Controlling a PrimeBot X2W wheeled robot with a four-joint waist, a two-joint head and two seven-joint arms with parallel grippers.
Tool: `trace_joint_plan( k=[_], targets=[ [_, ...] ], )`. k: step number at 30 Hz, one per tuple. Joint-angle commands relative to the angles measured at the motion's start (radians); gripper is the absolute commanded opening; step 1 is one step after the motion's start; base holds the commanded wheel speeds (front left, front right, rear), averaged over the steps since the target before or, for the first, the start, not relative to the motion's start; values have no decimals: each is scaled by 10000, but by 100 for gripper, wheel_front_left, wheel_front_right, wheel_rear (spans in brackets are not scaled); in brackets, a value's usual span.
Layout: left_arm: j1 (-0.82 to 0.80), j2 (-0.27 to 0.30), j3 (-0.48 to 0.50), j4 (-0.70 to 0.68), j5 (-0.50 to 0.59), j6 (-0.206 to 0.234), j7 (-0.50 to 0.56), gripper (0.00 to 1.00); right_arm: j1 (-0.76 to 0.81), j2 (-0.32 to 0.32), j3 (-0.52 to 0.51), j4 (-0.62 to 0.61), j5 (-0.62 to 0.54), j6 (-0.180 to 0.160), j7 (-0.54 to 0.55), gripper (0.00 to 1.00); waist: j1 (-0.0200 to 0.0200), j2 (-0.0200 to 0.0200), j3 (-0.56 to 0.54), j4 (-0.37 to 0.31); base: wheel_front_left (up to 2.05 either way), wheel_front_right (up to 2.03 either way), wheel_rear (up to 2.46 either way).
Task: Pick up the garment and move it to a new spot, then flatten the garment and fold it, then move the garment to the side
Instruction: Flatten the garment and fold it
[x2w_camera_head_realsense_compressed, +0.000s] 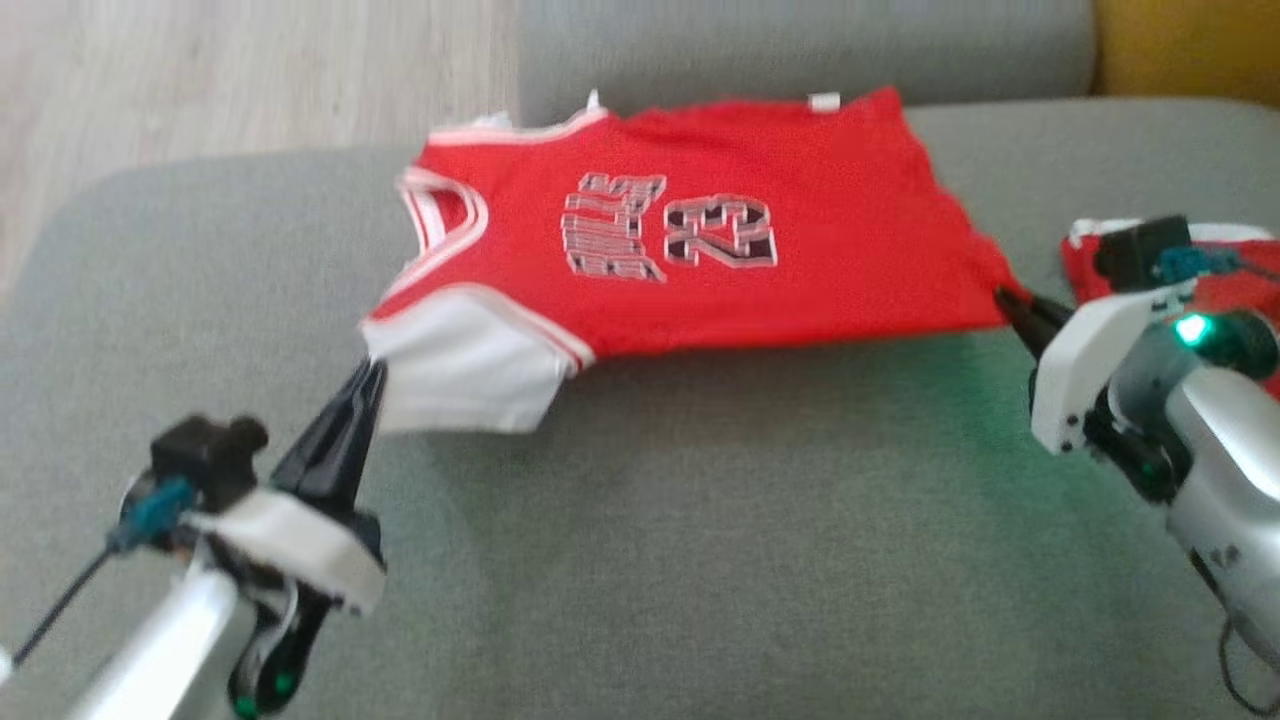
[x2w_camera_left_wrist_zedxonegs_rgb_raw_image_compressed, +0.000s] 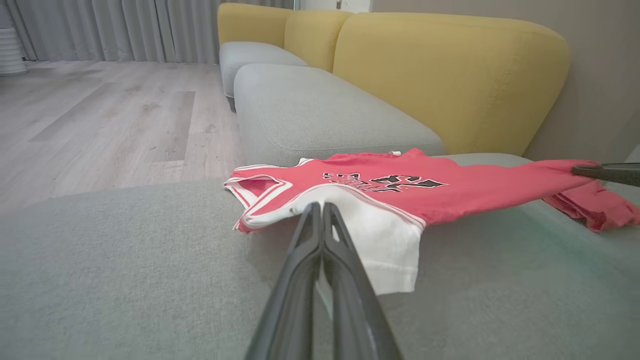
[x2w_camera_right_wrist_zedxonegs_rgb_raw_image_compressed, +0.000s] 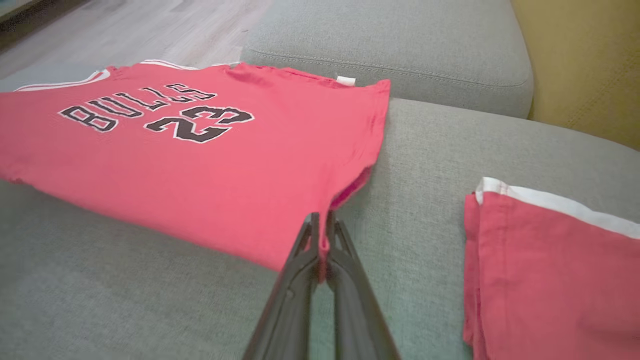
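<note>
The red jersey (x2w_camera_head_realsense_compressed: 700, 280) is spread printed side up over the grey sofa seat (x2w_camera_head_realsense_compressed: 700, 560), pulled taut between the two arms, with its near edge raised off the cushion. The left end effector (x2w_camera_head_realsense_compressed: 368, 375) is clenched on the white sleeve corner, and the right end effector (x2w_camera_head_realsense_compressed: 1005, 298) is clenched on the near hem corner. A folded red garment (x2w_camera_right_wrist_zedxonegs_rgb_raw_image_compressed: 540, 275) lies on the seat just beside the right end effector.
</note>
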Motion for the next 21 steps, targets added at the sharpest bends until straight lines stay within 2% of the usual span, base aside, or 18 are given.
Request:
trace_joint_plan(
  k=[1,7,13,16,21],
  targets=[
    [-270,528,493,-536,-101,137,8,0,31,-333,58,-378,179,-7,40,0,3,-1,-360,-91,0,0,0],
    [1183,1095,577,-2417,-418,834,481,0,1109,-968,292,-1559,980,-7,645,0,3,-1,-686,-85,0,0,0],
    [1793,1247,497,-3395,-438,1308,752,0,1739,-1306,-17,-2432,1140,-7,755,0,3,-1,-666,-88,0,0,0],
    [1729,1194,503,-3517,-396,1423,760,0,1819,-1276,-296,-2654,1029,-7,797,0,3,-1,-488,-107,0,0,0],
    [1104,1291,417,-3316,-117,1354,1027,0,1684,-1097,-764,-2884,730,-7,1043,0,3,-1,-29,-138,0,0,0]
  ],
)
